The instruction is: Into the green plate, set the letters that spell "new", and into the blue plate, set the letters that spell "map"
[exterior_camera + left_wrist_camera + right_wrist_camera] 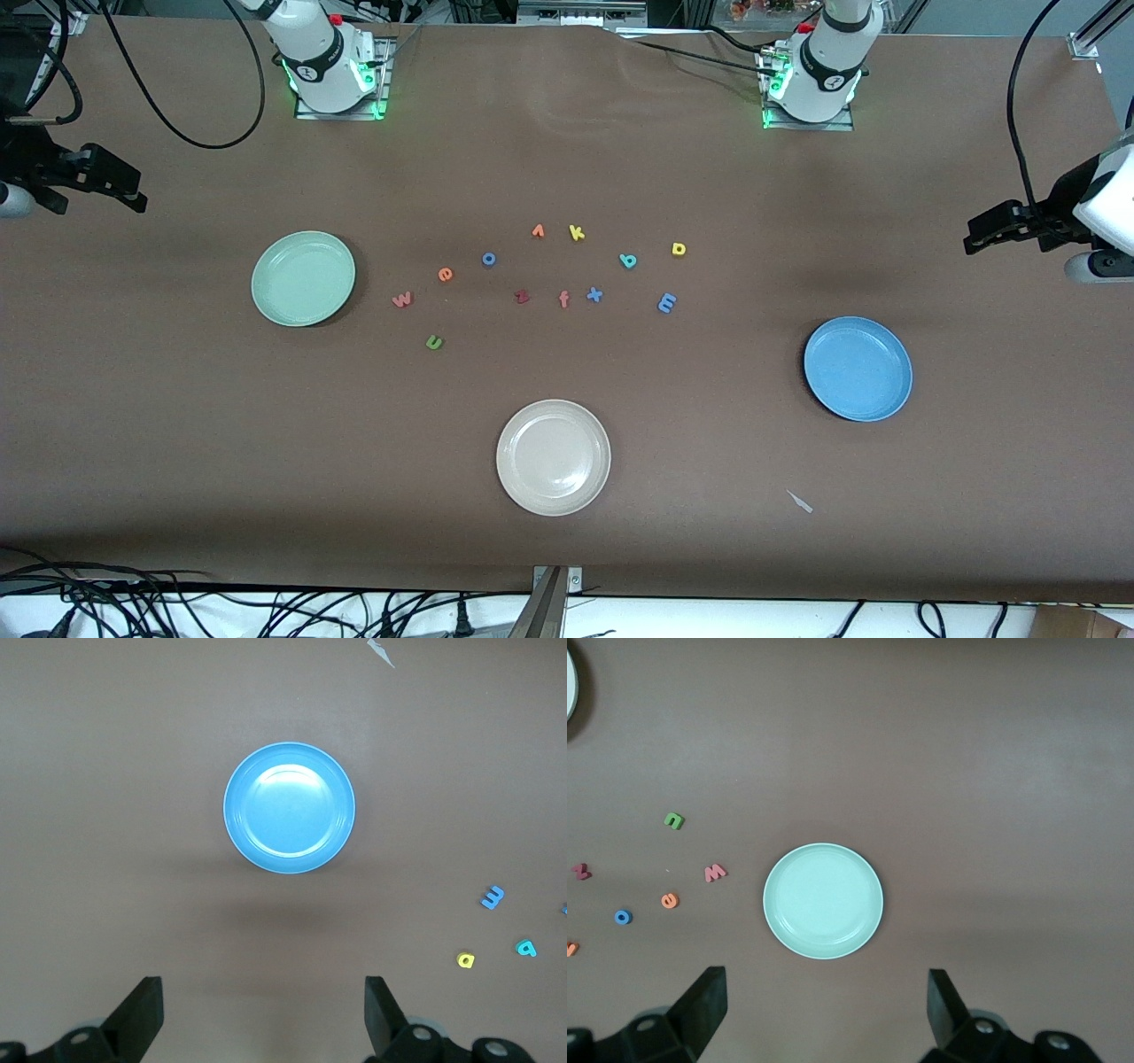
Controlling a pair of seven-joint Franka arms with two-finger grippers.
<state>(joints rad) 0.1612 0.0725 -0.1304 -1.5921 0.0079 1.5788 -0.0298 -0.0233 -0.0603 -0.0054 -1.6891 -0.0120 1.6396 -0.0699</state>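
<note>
The green plate (pixel 303 278) lies empty toward the right arm's end, with the salmon w (pixel 402 299), orange e (pixel 445 275) and green n (pixel 433 342) on the table beside it. The blue plate (pixel 858 369) lies empty toward the left arm's end. The blue m (pixel 667 303), teal a (pixel 628 260) and yellow p (pixel 679 249) sit farther from the camera than it. My right gripper (pixel 824 1005) hangs open high over the table by the green plate (pixel 822 900). Open too, my left gripper (pixel 264 1010) hovers by the blue plate (pixel 289 808). Both hold nothing.
A beige plate (pixel 553 457) sits nearest the camera at mid-table. Other letters lie among the task's: blue o (pixel 488 259), dark red z (pixel 522 297), salmon f (pixel 563 299), blue x (pixel 594 294), yellow k (pixel 577 233), an orange one (pixel 538 231). A white scrap (pixel 800 501) lies near the front edge.
</note>
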